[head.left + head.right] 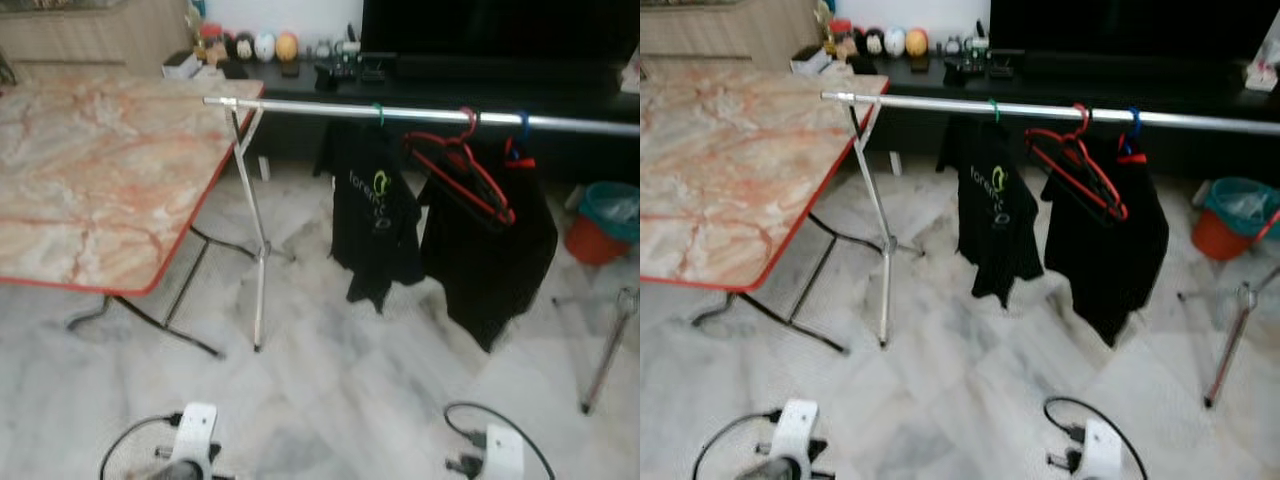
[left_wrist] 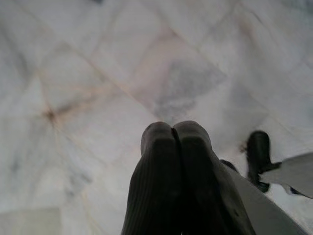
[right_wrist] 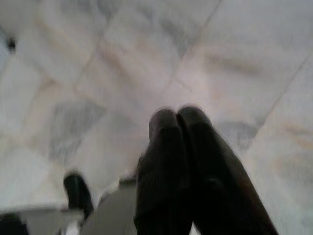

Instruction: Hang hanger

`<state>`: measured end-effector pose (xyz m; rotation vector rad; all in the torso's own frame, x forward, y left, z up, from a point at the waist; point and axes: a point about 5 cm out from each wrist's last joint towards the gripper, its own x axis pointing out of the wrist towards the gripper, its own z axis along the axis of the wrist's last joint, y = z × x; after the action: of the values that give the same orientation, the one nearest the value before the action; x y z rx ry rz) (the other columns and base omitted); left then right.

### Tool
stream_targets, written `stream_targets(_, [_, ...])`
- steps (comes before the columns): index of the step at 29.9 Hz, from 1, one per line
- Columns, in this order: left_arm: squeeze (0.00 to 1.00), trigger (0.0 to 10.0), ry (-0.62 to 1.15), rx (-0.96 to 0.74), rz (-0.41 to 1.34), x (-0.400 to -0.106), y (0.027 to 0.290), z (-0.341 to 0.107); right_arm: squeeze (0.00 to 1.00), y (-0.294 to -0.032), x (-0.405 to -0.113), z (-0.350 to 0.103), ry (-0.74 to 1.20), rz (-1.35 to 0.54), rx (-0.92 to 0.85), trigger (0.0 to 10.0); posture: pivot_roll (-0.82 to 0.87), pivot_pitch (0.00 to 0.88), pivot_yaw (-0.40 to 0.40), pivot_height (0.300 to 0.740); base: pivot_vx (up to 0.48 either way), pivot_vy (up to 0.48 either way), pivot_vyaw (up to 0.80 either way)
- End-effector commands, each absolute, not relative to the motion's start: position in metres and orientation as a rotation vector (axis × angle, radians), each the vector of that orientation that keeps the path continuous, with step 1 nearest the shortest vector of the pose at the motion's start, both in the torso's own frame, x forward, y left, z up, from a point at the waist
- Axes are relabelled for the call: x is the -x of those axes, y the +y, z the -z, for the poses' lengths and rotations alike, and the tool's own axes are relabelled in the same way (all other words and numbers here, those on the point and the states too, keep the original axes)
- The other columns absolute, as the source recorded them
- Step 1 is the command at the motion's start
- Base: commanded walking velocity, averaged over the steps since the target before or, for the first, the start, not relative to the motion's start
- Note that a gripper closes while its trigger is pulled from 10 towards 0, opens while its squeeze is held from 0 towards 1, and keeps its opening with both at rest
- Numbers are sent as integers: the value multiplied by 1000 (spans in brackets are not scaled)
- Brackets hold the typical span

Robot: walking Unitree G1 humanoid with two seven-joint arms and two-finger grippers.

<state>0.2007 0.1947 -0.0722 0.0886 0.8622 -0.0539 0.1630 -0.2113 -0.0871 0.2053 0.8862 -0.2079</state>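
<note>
Head views: A silver rail (image 1: 420, 113) runs level across the scene, left to right. The red hanger (image 1: 462, 165) hangs from it by its hook, between two black garments on hangers of their own: a printed shirt (image 1: 375, 215) on the left side and a larger garment (image 1: 495, 255) on the right. The red hanger's long axis slopes, its right end lower and lying against the larger garment. A marble-patterned desk (image 1: 90, 180) with a red edge stands to the left of the rail's stand.

Left wrist view: The left gripper (image 2: 174, 133) points down at the marble floor (image 2: 98, 73), jaws pressed together, holding nothing. The hanger is well apart from these jaws.

Right wrist view: The right gripper (image 3: 177, 117) likewise points at the floor, jaws pressed together and empty.
</note>
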Motion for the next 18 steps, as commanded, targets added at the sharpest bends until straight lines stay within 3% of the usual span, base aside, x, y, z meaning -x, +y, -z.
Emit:
stream_targets(1, [0,10000,872,-108,51,-198,199,73,0,-208,-160,89,901,201,-210,10000,0,45,13,740,0,0,0])
stream_targets(8, [0,10000,870,-85,50,-199,199,73,0,-208,-159,90,908,203,-217,10000,-1,43,15,740,0,0,0])
stream_targets(11, [0,10000,862,-84,47,-200,200,72,0,-208,-159,90,920,200,-215,10000,-2,38,15,740,0,0,-763])
stream_targets(18, [0,10000,860,-86,50,-201,199,71,0,-210,-160,89,899,204,-215,10000,-2,32,15,740,303,0,-108])
